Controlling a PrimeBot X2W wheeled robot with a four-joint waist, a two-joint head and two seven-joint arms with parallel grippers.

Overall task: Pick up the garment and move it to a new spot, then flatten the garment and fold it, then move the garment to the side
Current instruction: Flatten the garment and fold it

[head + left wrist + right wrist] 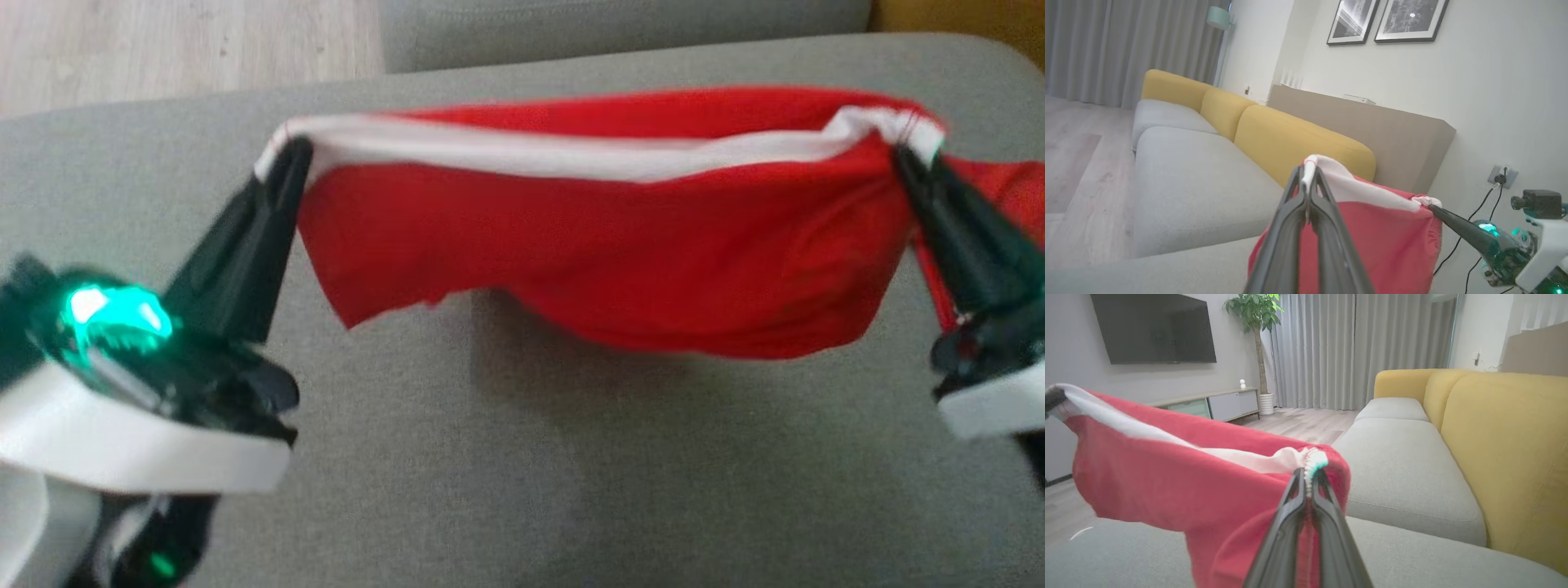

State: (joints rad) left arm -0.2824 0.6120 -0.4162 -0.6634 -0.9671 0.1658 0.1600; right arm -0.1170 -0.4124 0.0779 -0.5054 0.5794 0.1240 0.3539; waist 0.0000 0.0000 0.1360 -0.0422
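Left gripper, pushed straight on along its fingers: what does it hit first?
The left gripper, shut on the garment, would likely meet the yellow back cushion first; depth is unclear.

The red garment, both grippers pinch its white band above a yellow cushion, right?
No. The head view shows the cushion under the garment is grey; both the left gripper and right gripper do pinch its white band.

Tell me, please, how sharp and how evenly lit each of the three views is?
Head view: blurred throughout, smearing the garment, the left gripper and the right gripper; a green light blooms on the left wrist, and the garment casts a soft shadow on the grey cushion. Left wrist view: dim, greyish, tilted. Right wrist view: brighter, room fairly sharp, near fingers soft.
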